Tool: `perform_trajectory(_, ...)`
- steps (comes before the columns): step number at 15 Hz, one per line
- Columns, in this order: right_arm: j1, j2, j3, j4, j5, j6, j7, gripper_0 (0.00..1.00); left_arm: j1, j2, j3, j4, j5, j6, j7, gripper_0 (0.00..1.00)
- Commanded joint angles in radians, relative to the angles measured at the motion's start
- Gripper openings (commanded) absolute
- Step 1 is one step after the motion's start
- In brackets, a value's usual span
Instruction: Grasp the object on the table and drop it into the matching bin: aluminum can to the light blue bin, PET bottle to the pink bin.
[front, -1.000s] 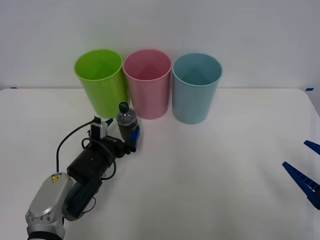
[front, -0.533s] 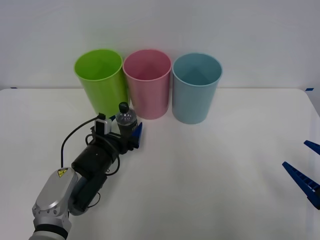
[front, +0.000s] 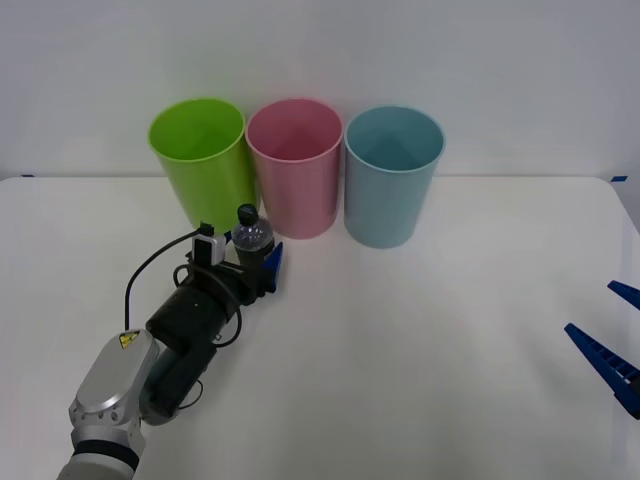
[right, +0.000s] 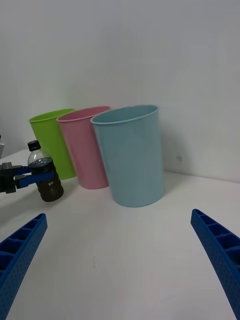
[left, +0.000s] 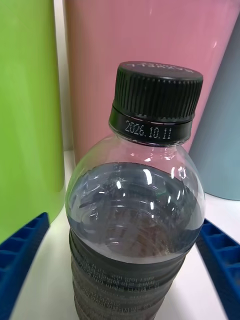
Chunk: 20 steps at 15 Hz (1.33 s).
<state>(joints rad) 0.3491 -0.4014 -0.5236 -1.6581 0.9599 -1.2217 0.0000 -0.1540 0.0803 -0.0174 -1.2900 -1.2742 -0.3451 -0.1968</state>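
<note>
Fingers (left: 22, 250) of my left gripper (front: 258, 266) flank the upright PET bottle (front: 252, 243), contact unconfirmed. Black cap band reads "2026.10.11". Right gripper (right: 120, 260) open, parked. Bottle stands on the white table (front: 420, 340) before the lime green bin (front: 202, 160) and pink bin (front: 295, 165); light blue bin (front: 392, 175) alongside, white wall (front: 500, 70) behind.

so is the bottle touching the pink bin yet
Apart. In the right wrist view a strip of lime green bin and white table shows between the PET bottle and the pink bin; the left hand straddles it.
</note>
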Motion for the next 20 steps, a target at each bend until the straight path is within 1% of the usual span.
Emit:
perform_trajectory(1,0.0,0.0,0.0,0.0,0.0,0.0,0.0,1.0,-0.001,0.001,-0.004,0.0,-0.002,0.009,0.0,0.0)
perform_trajectory(8,0.0,0.0,0.0,0.0,0.0,0.0,0.0,1.0,0.001,0.001,-0.003,0.0,0.006,0.006,0.002,0.0)
perform_trajectory(10,0.0,0.0,0.0,0.0,0.0,0.0,0.0,1.0,0.004,0.019,-0.004,0.0,0.024,-0.015,0.0,0.0)
perform_trajectory(13,0.0,0.0,0.0,0.0,0.0,0.0,0.0,1.0,0.007,0.07,-0.016,-0.008,0.087,-0.051,-0.004,0.0)
perform_trajectory(14,0.0,0.0,0.0,0.0,0.0,0.0,0.0,1.0,0.017,0.087,-0.019,-0.029,0.121,-0.054,-0.003,0.0)
perform_trajectory(16,0.0,0.0,0.0,0.0,0.0,0.0,0.0,1.0,0.059,0.151,-0.019,-0.061,0.17,-0.051,-0.001,0.0)
perform_trajectory(20,0.0,0.0,0.0,0.0,0.0,0.0,0.0,1.0,0.136,0.294,-0.056,-0.135,0.318,-0.054,-0.004,0.0)
